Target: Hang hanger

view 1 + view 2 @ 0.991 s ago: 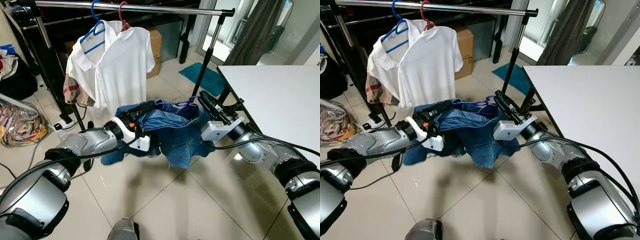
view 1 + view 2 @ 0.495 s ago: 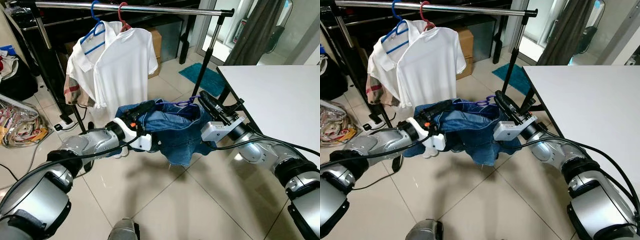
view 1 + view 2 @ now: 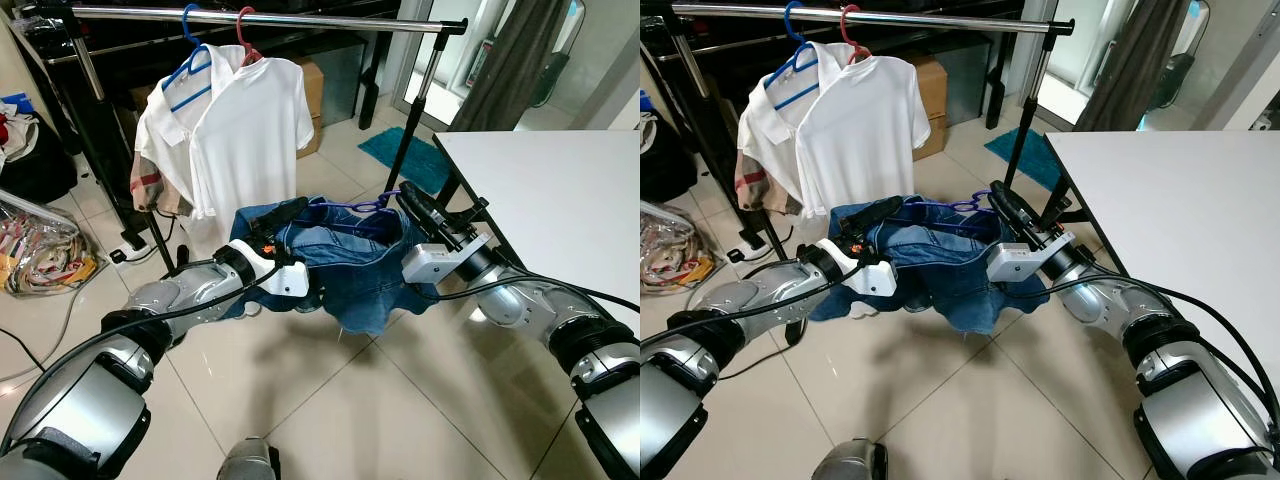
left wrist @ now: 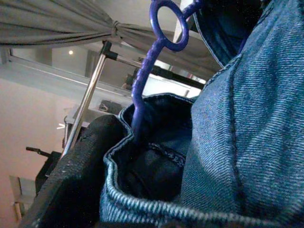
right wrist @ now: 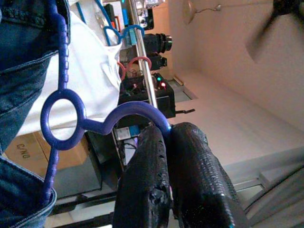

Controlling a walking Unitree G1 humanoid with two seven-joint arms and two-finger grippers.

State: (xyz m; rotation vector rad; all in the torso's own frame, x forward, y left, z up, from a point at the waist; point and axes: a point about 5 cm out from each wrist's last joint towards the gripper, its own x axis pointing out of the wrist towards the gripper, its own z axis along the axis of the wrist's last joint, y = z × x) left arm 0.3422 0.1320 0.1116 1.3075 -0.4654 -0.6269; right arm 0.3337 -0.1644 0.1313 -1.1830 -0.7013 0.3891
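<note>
A pair of blue jeans (image 3: 345, 260) hangs on a purple hanger (image 3: 374, 205), held up between my two grippers below the chrome rail (image 3: 300, 17). My right gripper (image 3: 407, 199) is shut on the hanger's hook; in the right wrist view its two black fingers (image 5: 152, 161) pinch the purple hook (image 5: 137, 110). My left gripper (image 3: 292, 209) is buried in the jeans' waistband on the other side. In the left wrist view one finger (image 4: 71, 180) lies against the denim (image 4: 237, 118), with the hanger's stem (image 4: 142, 85) running into the cloth.
Two white shirts (image 3: 245, 130) hang on a blue and a red hanger at the rail's left part. The rack's right post (image 3: 415, 110) stands just behind my right gripper. A white table (image 3: 560, 190) is at the right. Bags (image 3: 40, 250) lie on the floor at the left.
My left gripper has turned a little in place, the jeans staying much as before between the grippers. The right gripper has stayed in place on the hook.
</note>
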